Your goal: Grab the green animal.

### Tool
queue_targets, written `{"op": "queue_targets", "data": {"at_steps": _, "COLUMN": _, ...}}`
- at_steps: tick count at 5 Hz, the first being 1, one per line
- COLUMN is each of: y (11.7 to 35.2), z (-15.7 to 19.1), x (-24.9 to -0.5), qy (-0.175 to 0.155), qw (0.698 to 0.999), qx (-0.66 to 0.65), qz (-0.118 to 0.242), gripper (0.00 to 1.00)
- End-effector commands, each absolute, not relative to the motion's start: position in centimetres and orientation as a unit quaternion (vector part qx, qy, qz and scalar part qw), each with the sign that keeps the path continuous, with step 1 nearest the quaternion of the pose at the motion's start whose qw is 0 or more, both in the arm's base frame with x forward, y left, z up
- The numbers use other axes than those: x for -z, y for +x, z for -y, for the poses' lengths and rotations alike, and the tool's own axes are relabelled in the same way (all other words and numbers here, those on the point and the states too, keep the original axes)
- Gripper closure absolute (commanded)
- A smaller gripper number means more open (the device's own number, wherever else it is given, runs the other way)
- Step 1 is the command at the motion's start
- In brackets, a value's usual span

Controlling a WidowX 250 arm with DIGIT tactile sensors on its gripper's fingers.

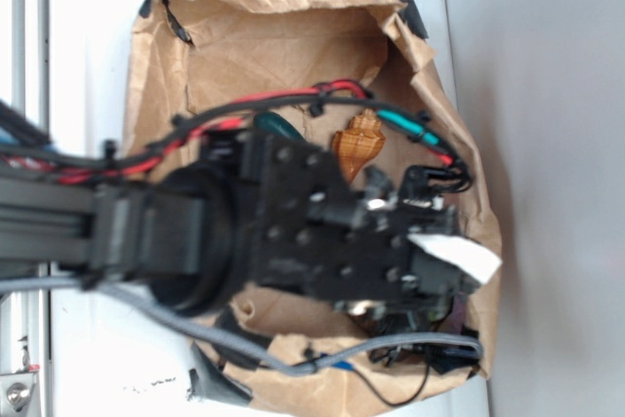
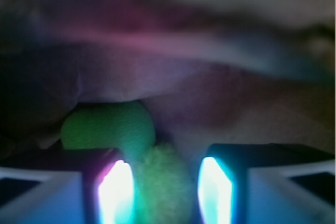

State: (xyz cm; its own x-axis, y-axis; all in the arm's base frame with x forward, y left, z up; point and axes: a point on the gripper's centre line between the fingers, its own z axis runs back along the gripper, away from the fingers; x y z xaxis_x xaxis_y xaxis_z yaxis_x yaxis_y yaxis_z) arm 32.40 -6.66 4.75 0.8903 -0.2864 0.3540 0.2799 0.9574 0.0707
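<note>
Item: risks from this position, listed left to right.

1. Black, red and green cable bundle (image 1: 244,109) draped from the left across the black robot arm (image 1: 176,231). Judgement: slack loops hang near the rim of the crumpled brown paper bag (image 1: 283,36); a lift could catch the paper and drag the bag across the white table (image 1: 88,65).

2. Orange-brown ribbed seashell-shaped toy (image 1: 357,142), just beside the arm inside the bag. Judgement: a sideways correction could knock it.

3. Black gripper (image 2: 164,190), reaching down into the bag. The jaws stand apart, 1 glowing pad (image 2: 116,190) on each side of the toy, not visibly pressing it. Judgement: the fuzzy body sits slightly left of the gap's middle, so closing could pinch only fur and let it slip; the dark bag wall close behind could be nipped as well.

Item: small fuzzy green plush animal (image 2: 157,182).

Location: inside the bag, between the open jaws in the wrist view; hidden under the arm in the exterior view.

Appearance: 1 round yellow-green furry body low in the gap; 1 smoother, darker green rounded part, probably the head, up and to the left of it, partly tucked under a dark fold. The wrist view is blurred and tinted, so feet and face cannot be made out. Judgement: soft and compressible.
</note>
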Motion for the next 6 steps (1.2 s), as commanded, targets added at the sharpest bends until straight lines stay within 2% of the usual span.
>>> {"op": "queue_targets", "data": {"at_steps": 1, "y": 31.0, "z": 7.3, "x": -4.7, "qy": 0.016, "qw": 0.971, "qx": 0.149, "qz": 0.188, "gripper": 1.0}}
{"op": "queue_targets", "data": {"at_steps": 2, "y": 30.4, "z": 6.0, "x": -9.2, "qy": -0.022, "qw": 0.968, "qx": 0.143, "qz": 0.204, "gripper": 1.0}}
{"op": "queue_targets", "data": {"at_steps": 3, "y": 30.5, "z": 4.4, "x": -12.1, "qy": -0.057, "qw": 0.968, "qx": 0.138, "qz": 0.2, "gripper": 1.0}}
{"op": "queue_targets", "data": {"at_steps": 4, "y": 30.7, "z": 3.7, "x": -12.1, "qy": -0.052, "qw": 0.969, "qx": 0.136, "qz": 0.198, "gripper": 1.0}}
{"op": "queue_targets", "data": {"at_steps": 5, "y": 30.6, "z": 3.6, "x": -11.9, "qy": -0.044, "qw": 0.97, "qx": 0.14, "qz": 0.193, "gripper": 0.07}}
{"op": "queue_targets", "data": {"at_steps": 6, "y": 30.2, "z": 4.3, "x": -10.8, "qy": -0.035, "qw": 0.969, "qx": 0.154, "qz": 0.187, "gripper": 0.0}}
